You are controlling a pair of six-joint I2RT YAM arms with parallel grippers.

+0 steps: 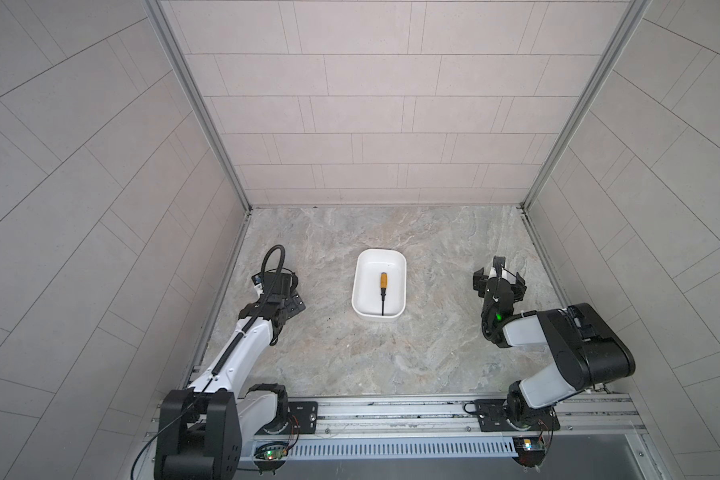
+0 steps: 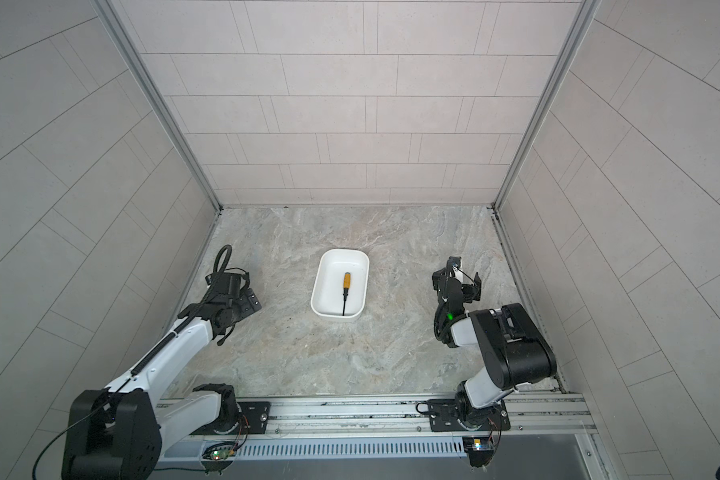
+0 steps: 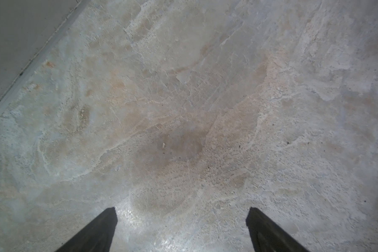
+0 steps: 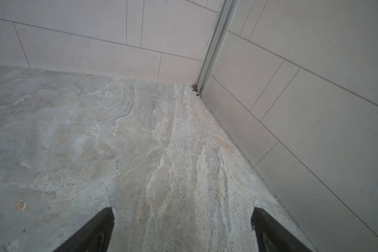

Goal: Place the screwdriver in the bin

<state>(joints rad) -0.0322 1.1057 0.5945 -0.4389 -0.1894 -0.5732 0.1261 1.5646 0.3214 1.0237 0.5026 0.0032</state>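
The screwdriver [image 1: 383, 291] lies flat inside the bin [image 1: 366, 270], along its length. Its orange handle is near the bin's middle and its black tip is close to the bin's near wall. The bin stands on the table [image 1: 391, 353]. The left hand [image 3: 182, 212], well to the bin's left, is spread wide and empty. The right hand [image 4: 183, 210], well to the bin's right, is also wide open and holds nothing.

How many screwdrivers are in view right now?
1: the screwdriver lies flat inside the white bin in the middle of the table, handle at the far end. None appears hidden.
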